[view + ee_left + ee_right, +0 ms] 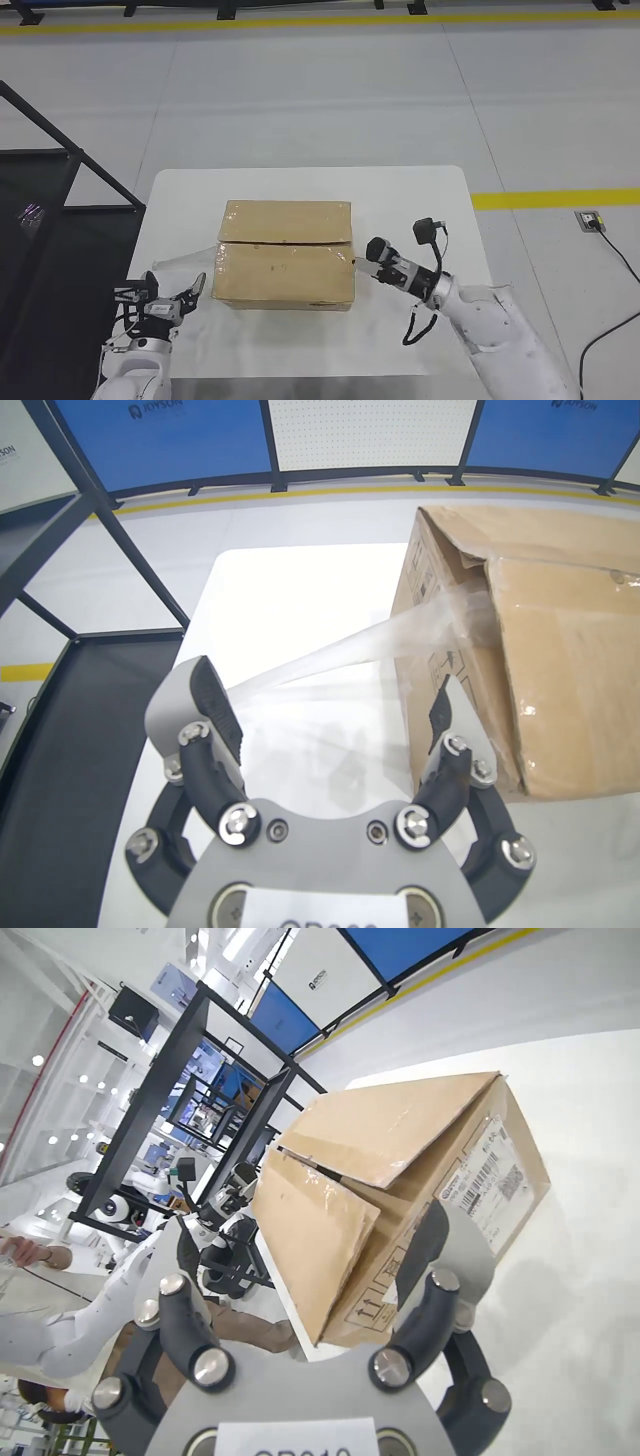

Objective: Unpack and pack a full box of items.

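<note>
- The brown cardboard box (286, 254) sits mid white table (420, 190).
- The left gripper (165, 292), at the box's 8 o'clock, is spread apart; a clear tape strip (350, 640) clings to 1 pad.
- The right gripper (372, 250), at 3 o'clock, gapes wide.
- Best pull the tape low and steadily, bracing the box.

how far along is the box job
Done: tape strip peeled from the box top; flaps slightly parted. In hand: the strip sticks to one finger of the open left gripper; the open right gripper sits at the box's other end. Left: opening flaps, unpacking, repacking.
</note>
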Robot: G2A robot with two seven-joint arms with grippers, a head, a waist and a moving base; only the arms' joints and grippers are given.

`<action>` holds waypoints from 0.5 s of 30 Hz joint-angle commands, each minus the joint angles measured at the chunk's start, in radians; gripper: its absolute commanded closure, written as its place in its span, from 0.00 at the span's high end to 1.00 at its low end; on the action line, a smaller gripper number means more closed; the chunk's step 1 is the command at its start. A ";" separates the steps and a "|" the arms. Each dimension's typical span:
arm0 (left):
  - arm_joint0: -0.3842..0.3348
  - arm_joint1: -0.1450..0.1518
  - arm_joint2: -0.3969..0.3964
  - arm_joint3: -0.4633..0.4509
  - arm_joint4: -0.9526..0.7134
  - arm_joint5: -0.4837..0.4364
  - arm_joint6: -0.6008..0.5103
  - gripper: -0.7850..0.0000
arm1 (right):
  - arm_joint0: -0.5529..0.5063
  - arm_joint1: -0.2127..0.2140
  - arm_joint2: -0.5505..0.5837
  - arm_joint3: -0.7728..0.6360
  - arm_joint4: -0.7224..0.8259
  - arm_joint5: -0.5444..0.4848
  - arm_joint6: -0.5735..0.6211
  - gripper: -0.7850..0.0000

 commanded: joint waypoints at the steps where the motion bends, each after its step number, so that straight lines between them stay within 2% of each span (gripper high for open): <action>1: 0.011 0.000 -0.008 -0.003 -0.008 -0.006 0.006 1.00 | 0.039 -0.004 -0.019 0.055 0.040 -0.017 0.027 1.00; 4: 0.022 -0.002 -0.016 -0.004 -0.013 -0.008 0.012 1.00 | 0.087 -0.016 -0.060 0.120 0.094 -0.024 0.056 1.00; 10: 0.036 -0.004 -0.024 -0.008 -0.026 -0.018 0.022 1.00 | 0.150 -0.031 -0.113 0.209 0.266 -0.151 0.157 1.00; 13: 0.047 -0.005 -0.030 -0.020 -0.035 -0.031 0.028 1.00 | 0.152 -0.028 -0.116 0.211 0.389 -0.249 0.251 1.00; 15: 0.055 -0.005 -0.036 -0.030 -0.037 -0.037 0.034 1.00 | 0.148 -0.019 -0.125 0.188 0.448 -0.302 0.375 1.00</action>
